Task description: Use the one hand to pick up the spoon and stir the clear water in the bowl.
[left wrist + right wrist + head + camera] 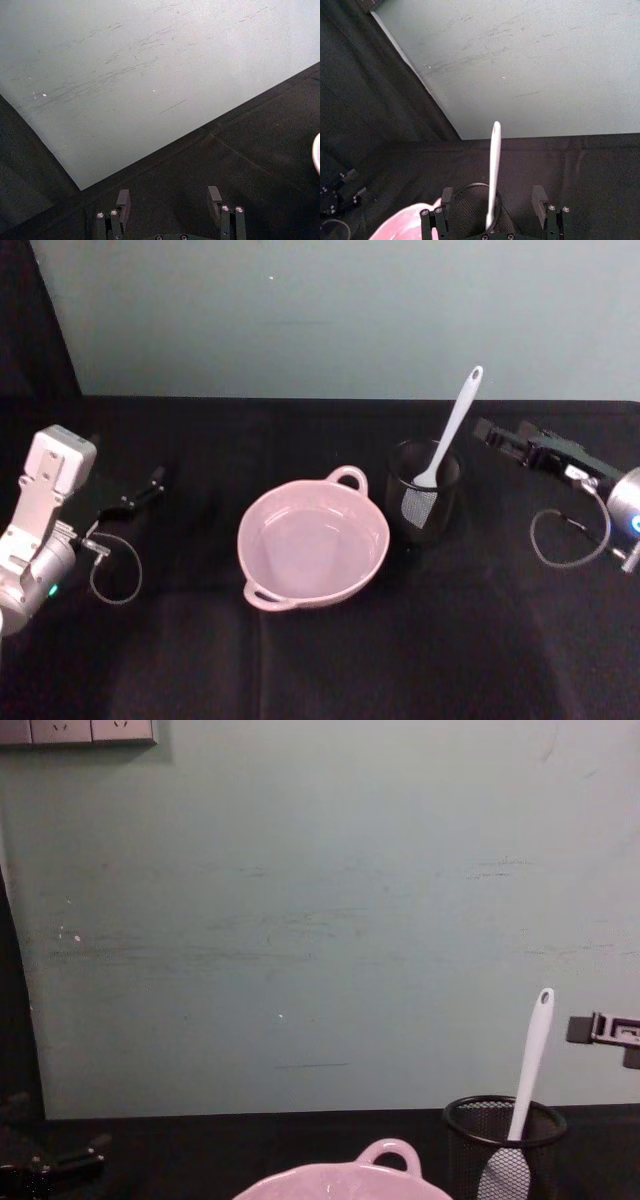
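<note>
Closest to us, the pink bowl (pixel 310 604) sits on the black tablecloth (pixel 320 670) with clear water (pixel 310 548) in it, one loop handle toward us and one away. Off to its left, the left gripper (pixel 152 483) lies low by the cloth, jaws apart and holding nothing. Just behind the bowl to the right we find the black mesh cup (pixel 440 515). The white spoon (pixel 452 425) stands in it, blade down, handle leaning up to the right. Beyond the cup, the right gripper (pixel 487 430) hovers near the handle's tip without touching it. We see its jaws spread wide and empty. Farthest back stands a pale green wall (pixel 330 310).
</note>
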### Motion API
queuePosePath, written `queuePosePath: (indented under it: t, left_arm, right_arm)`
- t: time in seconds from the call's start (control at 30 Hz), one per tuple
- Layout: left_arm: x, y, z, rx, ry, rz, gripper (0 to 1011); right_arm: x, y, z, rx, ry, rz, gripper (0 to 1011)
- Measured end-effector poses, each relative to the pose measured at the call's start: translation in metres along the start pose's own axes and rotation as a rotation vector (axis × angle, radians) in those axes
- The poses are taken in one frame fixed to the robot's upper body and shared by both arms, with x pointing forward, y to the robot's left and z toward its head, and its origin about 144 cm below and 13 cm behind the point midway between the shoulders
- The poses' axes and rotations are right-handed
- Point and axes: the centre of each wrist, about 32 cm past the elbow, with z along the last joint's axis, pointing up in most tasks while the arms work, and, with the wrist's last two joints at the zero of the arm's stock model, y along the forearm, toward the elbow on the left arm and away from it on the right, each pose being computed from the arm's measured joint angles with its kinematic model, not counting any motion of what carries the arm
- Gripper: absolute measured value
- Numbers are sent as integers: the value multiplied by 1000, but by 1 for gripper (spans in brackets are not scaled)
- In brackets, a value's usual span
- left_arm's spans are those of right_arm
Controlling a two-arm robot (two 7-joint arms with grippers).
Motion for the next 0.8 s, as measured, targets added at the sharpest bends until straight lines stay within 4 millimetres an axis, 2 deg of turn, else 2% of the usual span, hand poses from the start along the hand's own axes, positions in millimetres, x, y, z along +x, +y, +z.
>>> queuePosePath:
  t: [0.37, 0.8]
  left_arm:
    - [0, 0, 0, 0, 0, 0, 1011]
    - [0, 0, 0, 0, 0, 0, 1011]
  right_arm:
    - [-4, 34, 3, 14, 22, 15, 1002]
    - [-5, 59, 3, 39, 23, 10, 1003]
